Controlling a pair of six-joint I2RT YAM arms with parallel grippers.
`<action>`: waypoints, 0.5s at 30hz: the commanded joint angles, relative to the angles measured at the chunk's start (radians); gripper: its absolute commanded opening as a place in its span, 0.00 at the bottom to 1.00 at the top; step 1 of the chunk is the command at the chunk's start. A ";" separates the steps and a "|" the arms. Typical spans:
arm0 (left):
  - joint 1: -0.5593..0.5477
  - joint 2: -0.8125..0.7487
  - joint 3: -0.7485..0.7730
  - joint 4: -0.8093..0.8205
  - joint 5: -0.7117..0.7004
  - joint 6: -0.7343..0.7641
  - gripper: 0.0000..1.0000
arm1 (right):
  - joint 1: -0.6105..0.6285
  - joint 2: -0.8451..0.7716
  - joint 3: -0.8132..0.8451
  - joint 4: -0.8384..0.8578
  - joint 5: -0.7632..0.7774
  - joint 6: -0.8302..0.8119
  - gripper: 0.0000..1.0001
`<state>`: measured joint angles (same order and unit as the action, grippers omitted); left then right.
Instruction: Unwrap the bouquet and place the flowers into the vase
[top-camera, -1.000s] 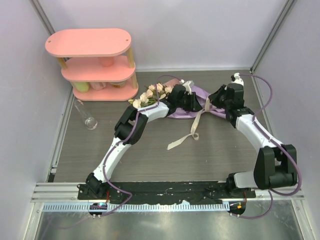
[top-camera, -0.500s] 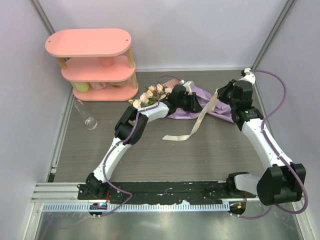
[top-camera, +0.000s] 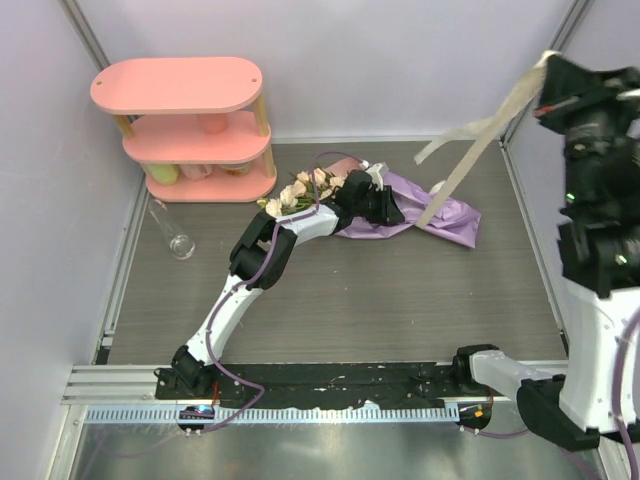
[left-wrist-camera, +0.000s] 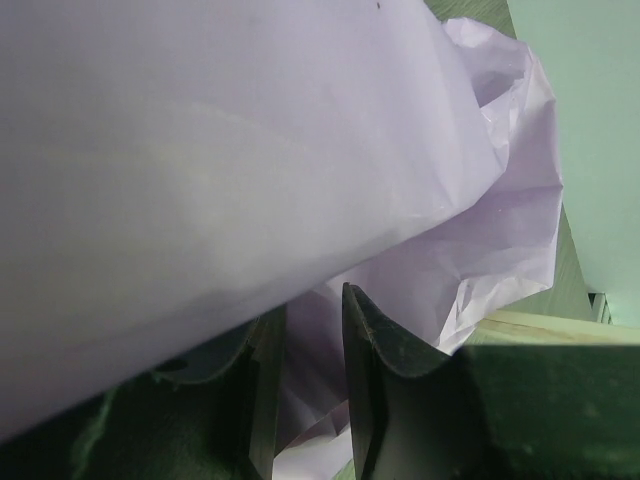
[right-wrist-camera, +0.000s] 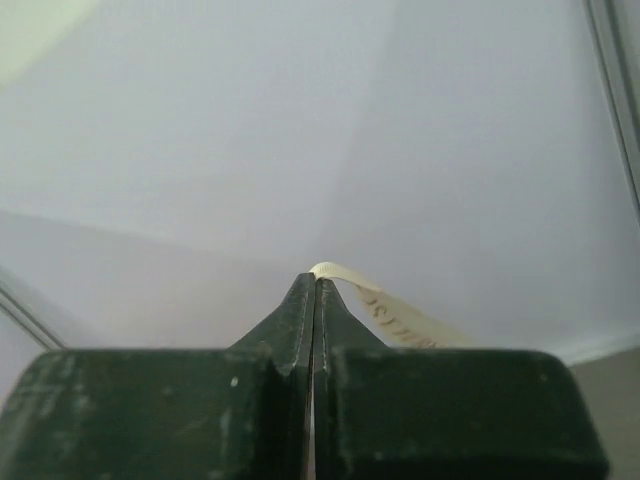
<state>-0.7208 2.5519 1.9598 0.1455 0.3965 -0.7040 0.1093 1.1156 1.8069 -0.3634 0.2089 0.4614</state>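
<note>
The bouquet lies at the back of the table, its cream and pink flowers (top-camera: 300, 188) pointing left and its lilac wrapping paper (top-camera: 440, 216) spreading right. My left gripper (top-camera: 385, 208) sits on its middle. In the left wrist view that gripper (left-wrist-camera: 312, 305) is partly open around a fold of the lilac paper (left-wrist-camera: 300, 150). My right gripper (top-camera: 550, 75) is raised high at the right, shut on one end of the cream ribbon (top-camera: 470, 150), which hangs slanting down toward the paper. The right wrist view shows the gripper (right-wrist-camera: 315, 280) pinching the ribbon (right-wrist-camera: 400, 320). The clear glass vase (top-camera: 178, 238) stands at the left.
A pink three-tier shelf (top-camera: 190, 85) stands in the back left corner with a pink cup (top-camera: 210, 125) and a yellow cup (top-camera: 165, 172) on it. Pale walls enclose the table on three sides. The right arm's column (top-camera: 600, 340) rises at the right edge.
My right arm has swung up and to the right, pulling the ribbon off the table until it hangs in the air. The left arm and bouquet have stayed put.
</note>
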 joint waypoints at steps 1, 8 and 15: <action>-0.011 -0.013 0.016 -0.003 0.004 0.012 0.33 | 0.003 -0.027 0.252 -0.147 0.023 -0.018 0.01; -0.020 -0.079 -0.021 -0.004 0.010 0.037 0.34 | 0.003 0.016 0.474 -0.319 -0.028 -0.007 0.01; -0.039 -0.119 -0.016 -0.004 -0.002 0.028 0.35 | 0.006 0.045 0.721 -0.344 -0.049 0.008 0.01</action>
<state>-0.7403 2.5134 1.9331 0.1375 0.3931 -0.6903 0.1097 1.1160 2.4134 -0.6731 0.2058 0.4564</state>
